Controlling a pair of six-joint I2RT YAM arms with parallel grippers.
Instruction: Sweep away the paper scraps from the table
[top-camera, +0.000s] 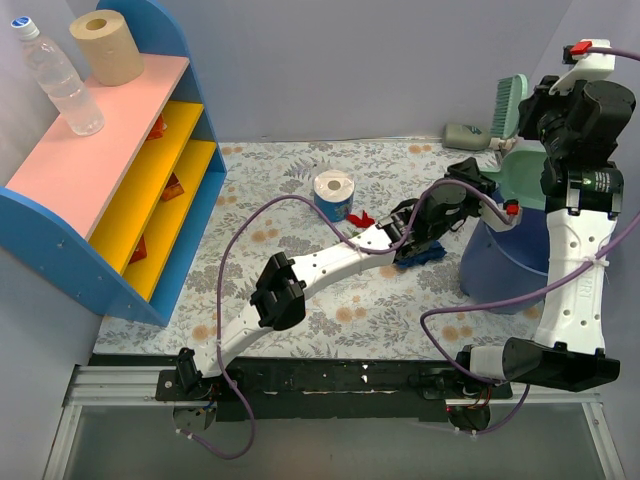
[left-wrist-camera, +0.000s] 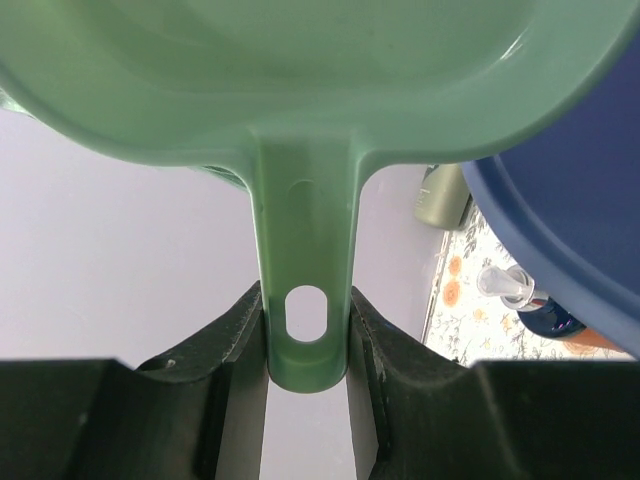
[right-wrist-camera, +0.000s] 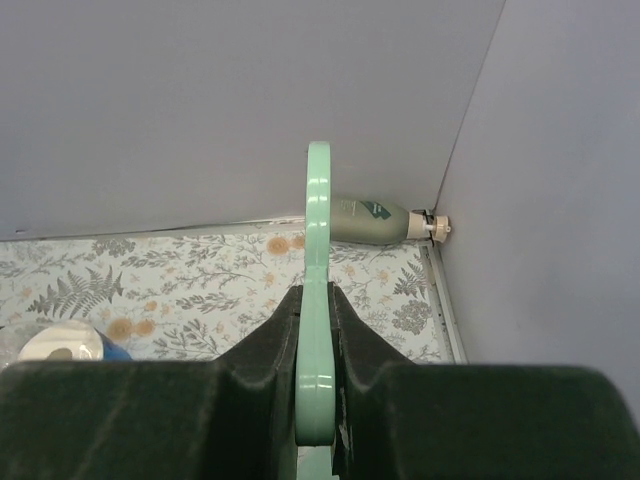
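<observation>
A red paper scrap (top-camera: 361, 218) lies on the floral table (top-camera: 380, 305) beside the left arm. A dark blue scrap (top-camera: 421, 254) pokes out from under that arm's wrist. My left gripper (top-camera: 470, 182) (left-wrist-camera: 307, 300) is shut on the handle of a pale green dustpan (top-camera: 526, 178) (left-wrist-camera: 300, 70), which hangs tilted over a blue bin (top-camera: 503, 268) (left-wrist-camera: 575, 215). High at the back right, my right gripper (top-camera: 532, 112) (right-wrist-camera: 318, 300) is shut on the thin handle of a green brush (top-camera: 509, 104) (right-wrist-camera: 319, 230). The dustpan's inside is hidden.
A blue-wrapped tissue roll (top-camera: 333, 195) (right-wrist-camera: 58, 345) stands mid-table. A grey-green bottle (top-camera: 465, 135) (right-wrist-camera: 374, 220) lies along the back wall near the right corner. A blue and yellow shelf (top-camera: 120, 170) with a pink top fills the left side.
</observation>
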